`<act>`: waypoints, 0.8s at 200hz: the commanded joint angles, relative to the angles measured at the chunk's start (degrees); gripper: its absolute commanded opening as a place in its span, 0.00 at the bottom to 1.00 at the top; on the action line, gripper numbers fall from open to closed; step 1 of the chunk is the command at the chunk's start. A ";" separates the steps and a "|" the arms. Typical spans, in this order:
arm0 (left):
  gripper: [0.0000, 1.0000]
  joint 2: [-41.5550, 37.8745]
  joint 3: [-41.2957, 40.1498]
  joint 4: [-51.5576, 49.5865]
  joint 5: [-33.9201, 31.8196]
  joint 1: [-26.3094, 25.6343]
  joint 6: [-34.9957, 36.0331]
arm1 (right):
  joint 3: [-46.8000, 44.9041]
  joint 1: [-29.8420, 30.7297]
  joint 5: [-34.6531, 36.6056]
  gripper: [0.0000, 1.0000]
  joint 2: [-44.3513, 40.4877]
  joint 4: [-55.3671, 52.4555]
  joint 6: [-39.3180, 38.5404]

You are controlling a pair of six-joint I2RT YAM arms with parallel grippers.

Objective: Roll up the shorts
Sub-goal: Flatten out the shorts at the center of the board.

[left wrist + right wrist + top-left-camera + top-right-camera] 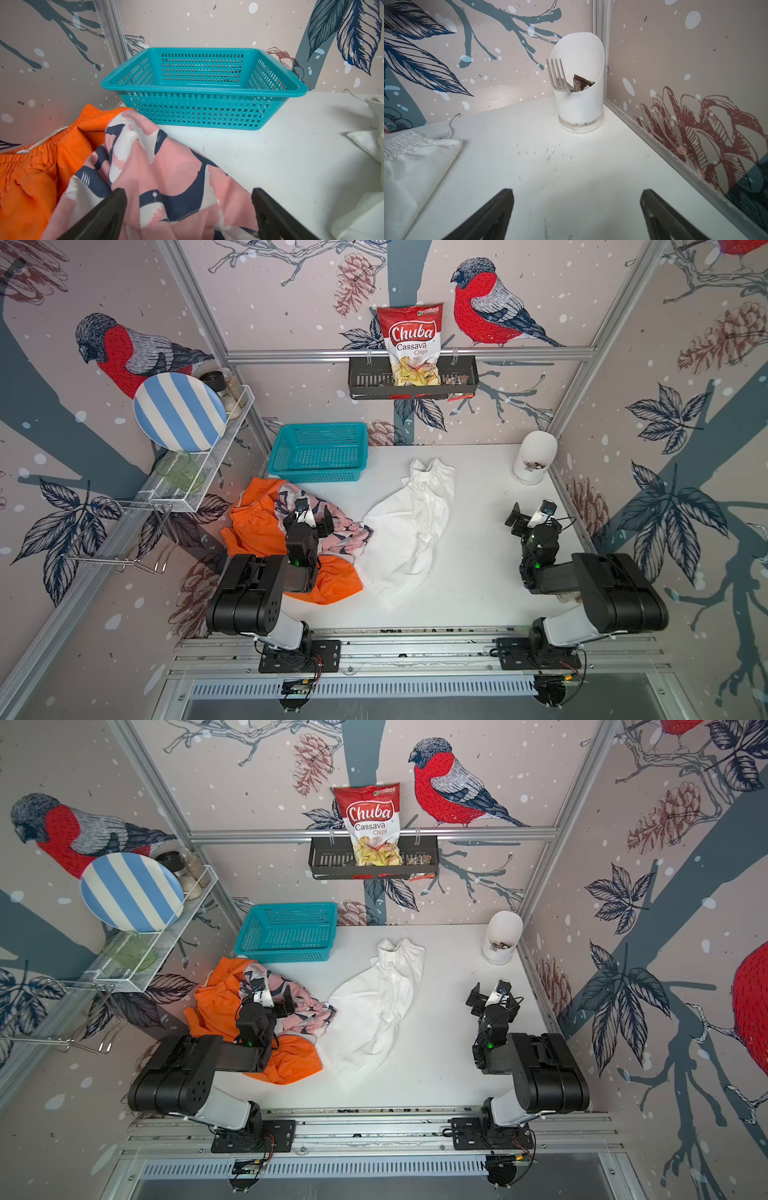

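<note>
Three pairs of shorts lie on the white table. The white shorts (pixel 411 526) (pixel 374 1006) are spread in the middle, waistband toward the back wall. The pink shark-print shorts (pixel 347 533) (pixel 166 170) lie crumpled on top of the orange shorts (pixel 257 526) (pixel 31 176) at the left. My left gripper (pixel 314 515) (pixel 189 195) hovers open over the pink fabric, which shows between its jaws without being pinched. At the right, my right gripper (pixel 531 512) (pixel 576 193) is open over bare table, apart from the white shorts (pixel 411 170).
A teal basket (pixel 318 479) (pixel 199 112) stands at the back left, just behind the pile. A white utensil holder (pixel 534 456) (pixel 579 108) with a fork is in the back right corner. A wire rack with a striped plate (pixel 178 410) juts from the left wall.
</note>
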 commanded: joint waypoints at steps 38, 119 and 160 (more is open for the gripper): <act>0.96 -0.03 0.20 1.07 0.29 0.34 0.11 | -0.01 0.00 0.41 1.00 -0.19 1.05 0.89; 0.96 -0.03 0.20 1.07 0.34 0.35 0.09 | 0.32 -0.15 0.28 1.00 0.05 0.65 0.85; 0.96 -0.10 0.07 1.24 0.34 0.28 0.03 | 0.21 -0.17 0.24 1.00 -0.17 0.74 0.93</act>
